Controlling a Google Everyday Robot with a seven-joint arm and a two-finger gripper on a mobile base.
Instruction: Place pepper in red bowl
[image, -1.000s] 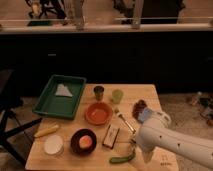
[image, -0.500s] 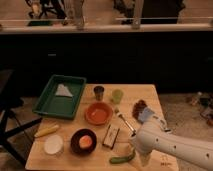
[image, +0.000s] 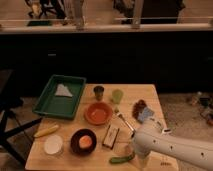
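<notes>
Pepper (image: 121, 159) and red bowl (image: 98, 113), apart
The bent green pepper lies flat at the near edge, just under the gripper (image: 131, 150); the round bowl sits upright farther back and left.

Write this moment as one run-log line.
hand: at pepper, front edge of table | pepper: lying on table | red bowl: mid-table, no pepper inside

My gripper (image: 131, 150), low at the table's front by the slim curved green pepper (image: 122, 159), hangs off my plain white arm (image: 172, 148). Orange-red, plain: the shallow round glossy bowl (image: 98, 113). Dark green: the rectangular plastic tray (image: 50, 102). Pale tan: the wooden tabletop (image: 145, 93).
</notes>
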